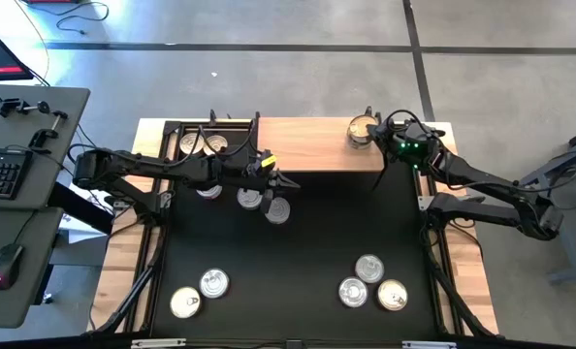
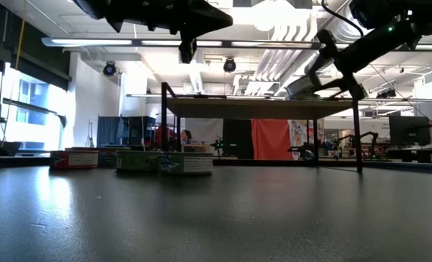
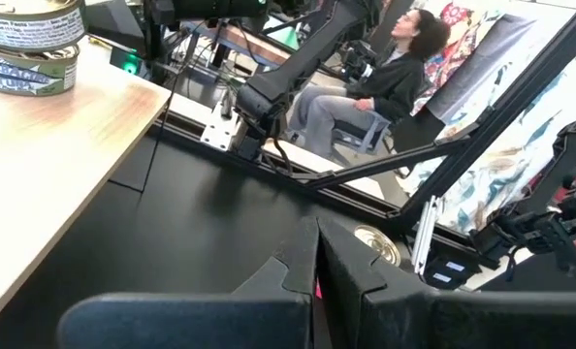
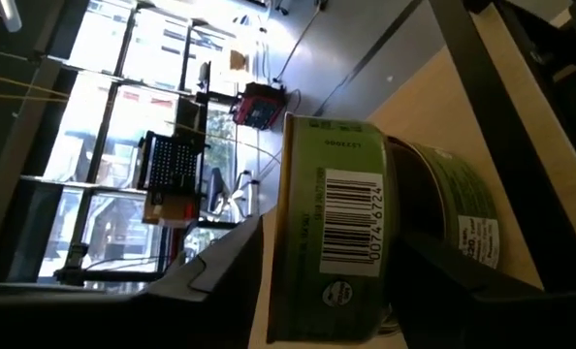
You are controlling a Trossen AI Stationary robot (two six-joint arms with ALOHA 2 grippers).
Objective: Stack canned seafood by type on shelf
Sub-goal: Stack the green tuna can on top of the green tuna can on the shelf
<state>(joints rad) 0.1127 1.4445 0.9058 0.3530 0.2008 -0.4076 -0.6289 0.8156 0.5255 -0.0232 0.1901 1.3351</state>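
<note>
**Right hand**: over the shelf, at its end on the right arm's side. Fingers apart, one on each side of the top tin, with a slim gap at each side; no clamp visible.

**Top tin:** between the right hand's fingers. Green label with a barcode facing the wrist camera. It sits tilted and off-centre over a lower tin.

**Lower tin:** under the top tin, standing on the shelf's wooden top. Green label.

**Shelf:** light-brown wooden platform across the far edge of the black tabletop. The two-tin stack stands beside the right hand.

**Left hand**: well apart from the right hand, off the shelf's front edge and raised over the tabletop. Fingers pressed together, holding nothing.

**Three tins**: on the tabletop just beneath and beside the left hand, in a loose cluster, silver lids up.

**Shelf pair**: two tins on the shelf beyond the left hand, toward the shelf's opposite end from the right hand, side by side.

**Right front group**: three tins on the tabletop, well apart from both hands, close together; one has a gold lid.

**Left front pair**: two tins on the tabletop, well apart from both hands, touching or nearly so.

**Person**: seated in the room beyond the tabletop.
</note>
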